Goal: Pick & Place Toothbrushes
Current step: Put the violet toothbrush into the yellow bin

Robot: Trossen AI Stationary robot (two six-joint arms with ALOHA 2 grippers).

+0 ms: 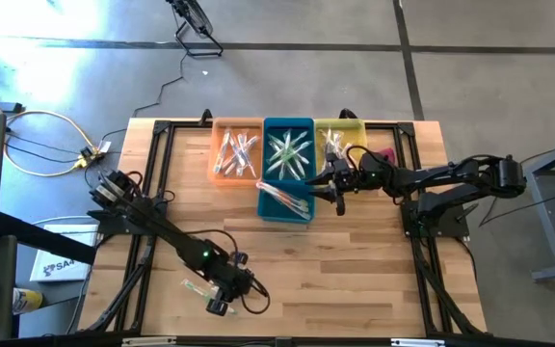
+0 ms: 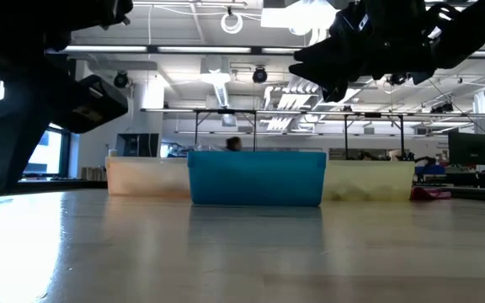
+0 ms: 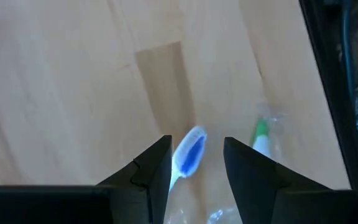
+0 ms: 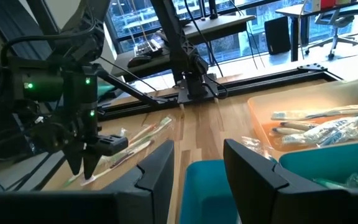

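Toothbrushes fill three bins — orange [image 1: 236, 152], blue [image 1: 287, 170], yellow [image 1: 340, 138] — several wrapped brushes [image 1: 284, 196] across the blue rim, two loose [image 3: 188, 155] straddled by the parted left gripper [image 1: 222, 301]; right gripper [image 1: 338, 183] parted, empty.

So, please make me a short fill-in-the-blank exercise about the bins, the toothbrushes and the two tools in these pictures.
1. Of the three bins at the table's far edge, the middle one is ____ in colour.
2. The toothbrush head between the left tool's fingers is ____.
3. The right tool hovers by the blue bin's side next to the ____ bin.
4. Loose toothbrushes lie on the table beside the ____ tool.

Missing words: blue; blue; yellow; left
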